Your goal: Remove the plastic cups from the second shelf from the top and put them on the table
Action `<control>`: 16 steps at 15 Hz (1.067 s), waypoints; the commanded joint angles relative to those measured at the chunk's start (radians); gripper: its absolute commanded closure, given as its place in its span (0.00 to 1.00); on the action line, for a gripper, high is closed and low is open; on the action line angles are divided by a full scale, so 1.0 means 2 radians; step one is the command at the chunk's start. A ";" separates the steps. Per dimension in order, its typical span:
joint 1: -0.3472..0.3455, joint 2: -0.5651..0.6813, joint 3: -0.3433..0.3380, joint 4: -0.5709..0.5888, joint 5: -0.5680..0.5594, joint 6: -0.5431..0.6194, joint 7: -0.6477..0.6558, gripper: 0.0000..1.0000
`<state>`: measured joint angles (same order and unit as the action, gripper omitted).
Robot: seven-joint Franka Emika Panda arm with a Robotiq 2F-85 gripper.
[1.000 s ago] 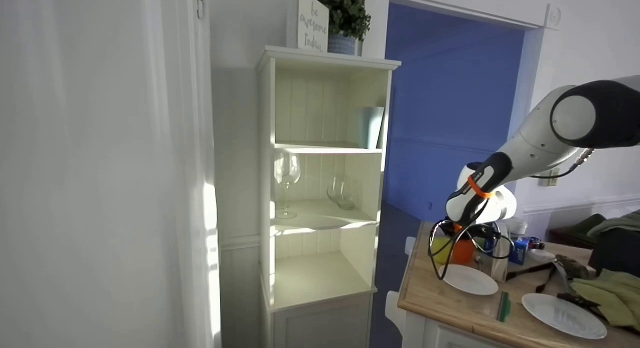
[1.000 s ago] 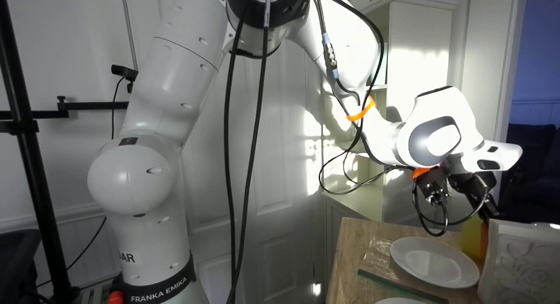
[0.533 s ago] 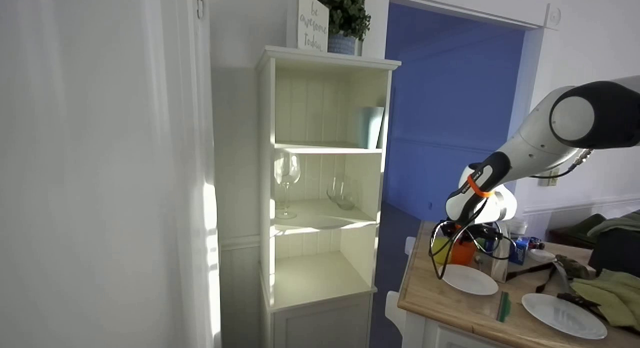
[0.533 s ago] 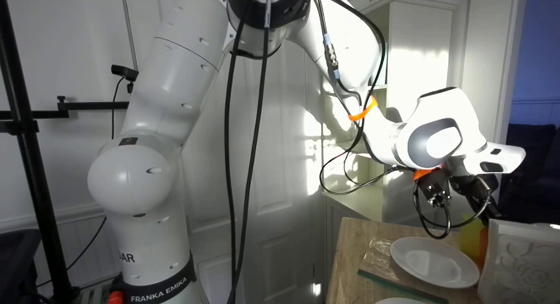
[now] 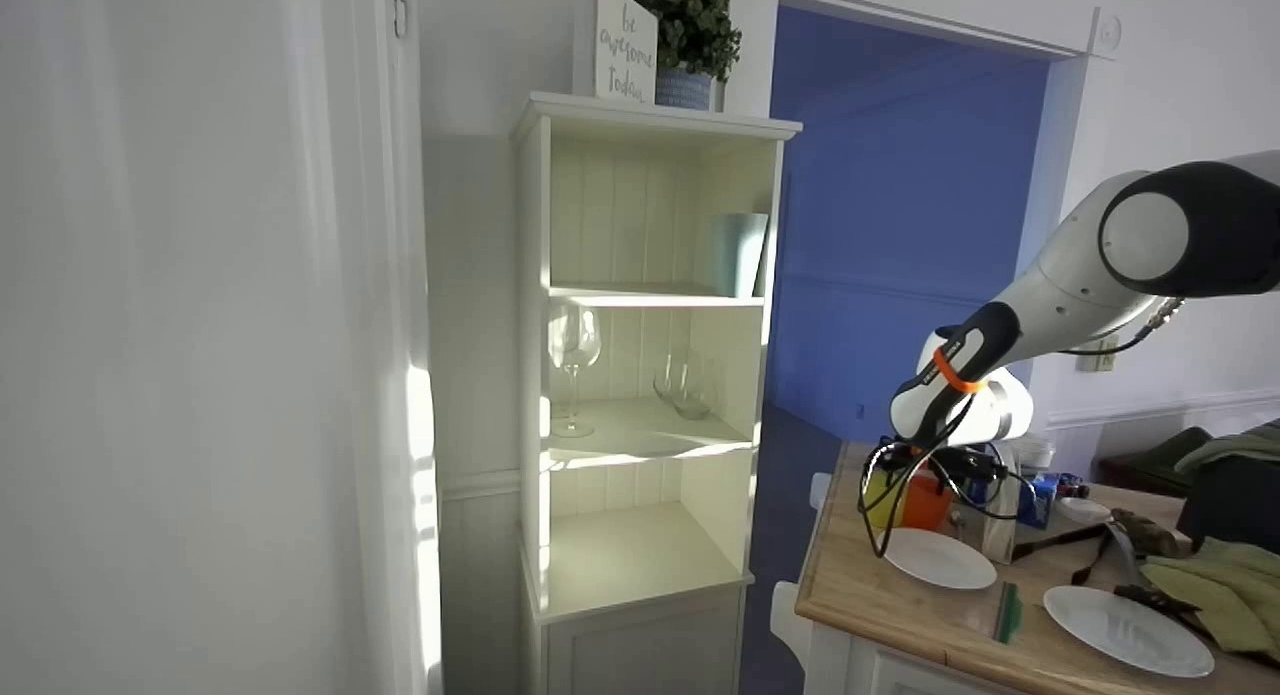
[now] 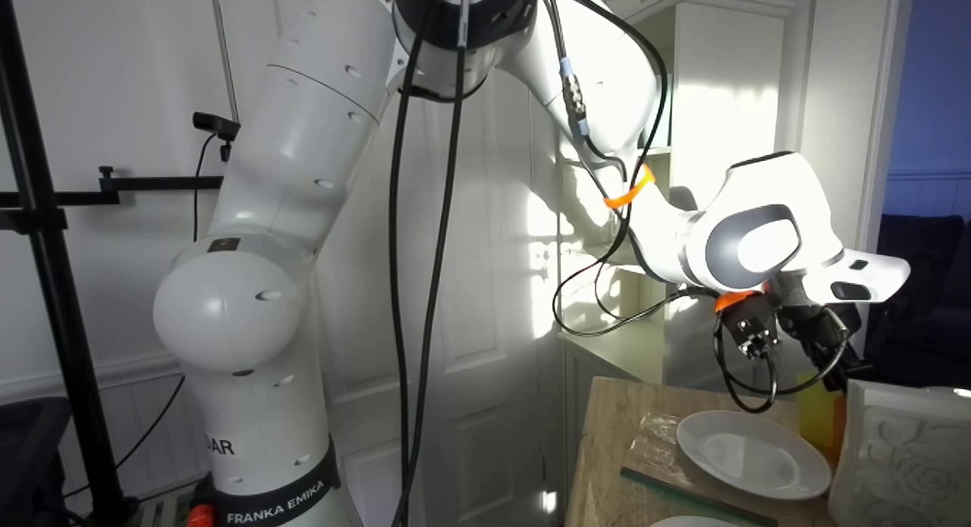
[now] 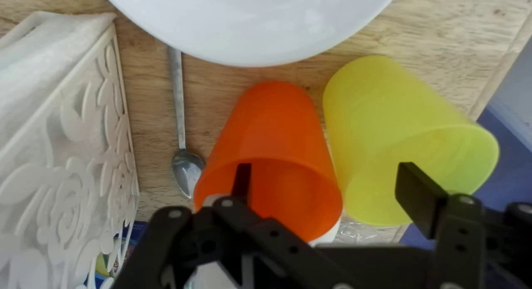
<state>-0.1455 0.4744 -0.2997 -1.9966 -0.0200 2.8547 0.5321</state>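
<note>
Wood-topped table point(image 5: 850, 585) at right in an exterior view, with a tall white cabinet point(image 5: 660, 118) to its left. On the table the orange cup point(image 7: 274, 135) and the yellow cup point(image 7: 386, 131) stand upright, close side by side, partly hidden in both exterior views. The gripper point(image 7: 326, 181) is above them, its jaws spread and released: in the wrist view one black finger point(image 7: 242, 183) overlaps the mouth of the orange cup, the other finger the side of the yellow cup. A metal spoon point(image 7: 178, 97) lies between the orange cup and a white openwork holder point(image 7: 79, 172). A white plate point(image 5: 940, 558) lies near the cups; a second plate point(image 5: 1128, 631) is farther from them, with a green strip point(image 5: 1007, 613) between the two and a green cloth point(image 5: 1225, 595) near.

Second shelf point(image 5: 630, 422) of the cabinet: a stemmed wine glass point(image 5: 573, 350) at left, lower clear glassware point(image 5: 690, 400) at right. Shelf above: a pale blue container point(image 5: 740, 255), at right. Cabinet top: a lettered sign point(image 5: 627, 47) beside a potted plant point(image 5: 690, 20).

Surroundings: right of the cabinet, a doorway point(image 5: 900, 225) onto a room seen in deep blue; in an exterior view, a white panelled door point(image 6: 485, 307) behind the robot arm point(image 6: 303, 133).
</note>
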 commanded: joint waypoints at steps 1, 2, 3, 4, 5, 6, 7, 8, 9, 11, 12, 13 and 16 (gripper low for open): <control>0.011 -0.025 -0.002 -0.007 0.020 -0.029 -0.022 0.00; 0.014 -0.031 -0.003 -0.010 0.017 -0.031 -0.023 0.00; 0.017 -0.037 -0.004 -0.011 0.015 -0.036 -0.022 0.00; 0.019 -0.043 -0.004 -0.012 0.014 -0.039 -0.021 0.00; 0.022 -0.048 -0.006 -0.013 0.011 -0.042 -0.019 0.00; 0.024 -0.053 -0.007 -0.015 0.008 -0.044 -0.017 0.00; 0.028 -0.059 -0.010 -0.016 0.004 -0.047 -0.015 0.00; 0.030 -0.063 -0.012 -0.016 -0.002 -0.048 -0.013 0.00; 0.025 -0.068 -0.004 -0.016 0.004 -0.053 -0.026 0.00; 0.025 -0.068 0.000 -0.015 -0.004 -0.044 -0.046 0.00; 0.027 -0.065 0.000 -0.014 -0.013 -0.038 -0.056 0.02; 0.029 -0.064 0.000 -0.013 -0.019 -0.040 -0.065 0.03; 0.040 -0.056 -0.003 -0.009 -0.042 -0.043 -0.087 0.00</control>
<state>-0.0870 0.3664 -0.2978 -2.0030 -0.0532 2.7705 0.3945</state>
